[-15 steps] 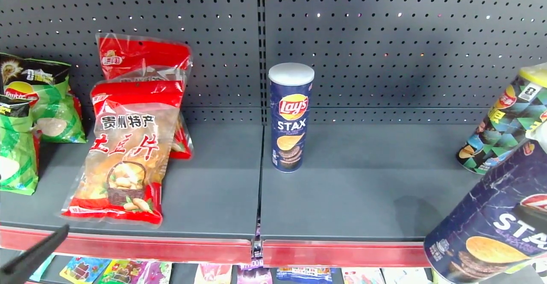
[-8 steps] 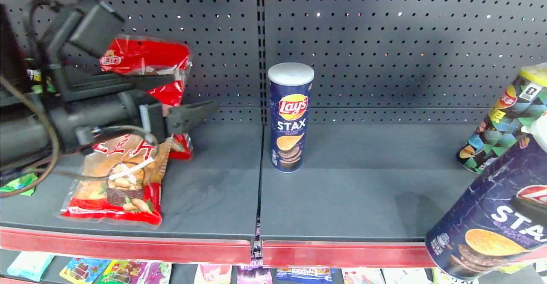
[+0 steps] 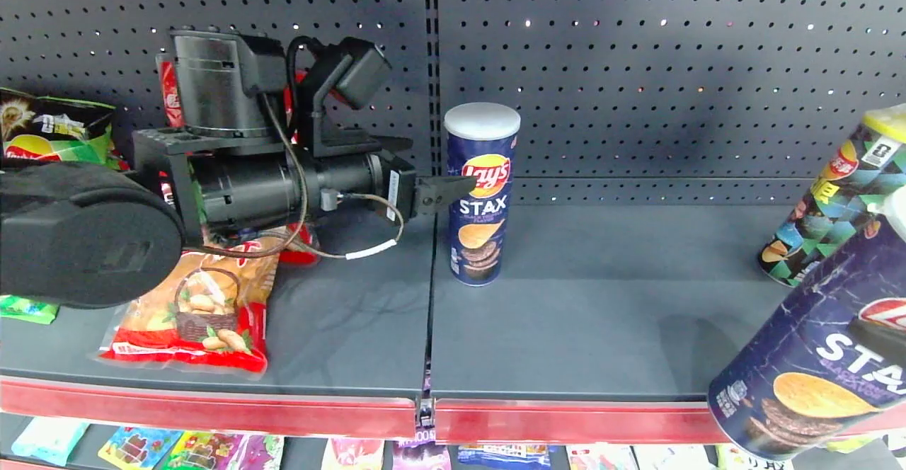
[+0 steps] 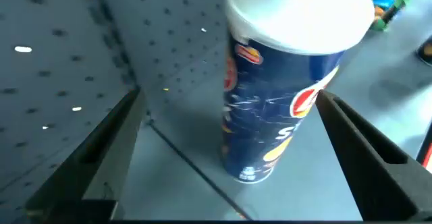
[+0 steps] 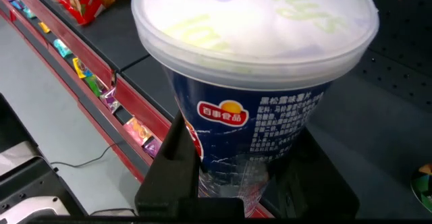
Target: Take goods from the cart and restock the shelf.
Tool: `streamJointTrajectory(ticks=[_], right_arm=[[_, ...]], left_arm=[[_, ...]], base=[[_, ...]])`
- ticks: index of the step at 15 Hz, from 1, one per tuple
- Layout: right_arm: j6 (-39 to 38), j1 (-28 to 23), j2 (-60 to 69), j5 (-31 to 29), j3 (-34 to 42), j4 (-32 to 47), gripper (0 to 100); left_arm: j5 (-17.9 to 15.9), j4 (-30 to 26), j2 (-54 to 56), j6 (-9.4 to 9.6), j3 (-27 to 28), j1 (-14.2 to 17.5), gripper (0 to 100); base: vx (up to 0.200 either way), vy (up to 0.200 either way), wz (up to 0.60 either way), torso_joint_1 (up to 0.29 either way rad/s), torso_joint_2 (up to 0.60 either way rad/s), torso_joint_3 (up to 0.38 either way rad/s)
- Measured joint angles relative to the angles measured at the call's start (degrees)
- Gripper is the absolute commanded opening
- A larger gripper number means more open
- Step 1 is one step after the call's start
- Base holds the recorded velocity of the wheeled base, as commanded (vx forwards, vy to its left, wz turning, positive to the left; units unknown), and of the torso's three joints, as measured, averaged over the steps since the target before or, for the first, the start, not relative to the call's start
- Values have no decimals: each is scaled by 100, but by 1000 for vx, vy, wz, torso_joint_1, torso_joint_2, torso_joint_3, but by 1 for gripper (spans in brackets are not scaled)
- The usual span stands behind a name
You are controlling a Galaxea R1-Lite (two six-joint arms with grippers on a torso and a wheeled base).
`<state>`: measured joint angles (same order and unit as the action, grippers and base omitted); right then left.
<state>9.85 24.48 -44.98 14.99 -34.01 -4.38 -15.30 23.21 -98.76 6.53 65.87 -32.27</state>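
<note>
Head view takes in the grey shelf (image 3: 601, 314). Off its front right corner hangs the tilted can (image 3: 814, 364), dark blue with a red-and-yellow logo, white lettering and a pictured crisp. The upright can (image 3: 483, 194) of the same design, white-lidded, stands near the middle seam. The right gripper (image 5: 250, 177) clamps the tilted can. The left gripper (image 4: 229, 99) is spread wide, with a finger on either side of the upright can and a gap on both sides.

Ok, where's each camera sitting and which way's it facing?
Head: on the head, facing the shelf; left gripper by the standing can.
Left wrist: on that arm, looking between its open fingers at the standing can.
Right wrist: on that arm, looking over the held can in its fingers toward the shelf.
Head and left wrist share the standing can.
</note>
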Motion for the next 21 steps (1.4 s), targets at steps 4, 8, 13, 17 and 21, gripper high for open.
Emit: streamJointTrajectory(ticks=[4,8,13,17,21], right_arm=[[-2,2,28,-6,4,9,0],[0,0,39,-11,0,9,0],[-2,-65,67,-11,-9,9,0],[-4,-84,69,-11,2,9,0],[-2,-87,45,2,11,9,0]], left_arm=[[-265,11,-199,11,158,-69,100],[-290,-4,-413,13,489,-234,100],[-288,33,-828,288,886,-268,0],[-464,99,-926,351,845,-279,0],[-556,95,-690,340,541,-411,0]], base=[[0,0,0,0,0,0],[0,0,0,0,0,0],[0,0,0,0,0,0],[0,0,0,0,0,0],[0,0,0,0,0,0]])
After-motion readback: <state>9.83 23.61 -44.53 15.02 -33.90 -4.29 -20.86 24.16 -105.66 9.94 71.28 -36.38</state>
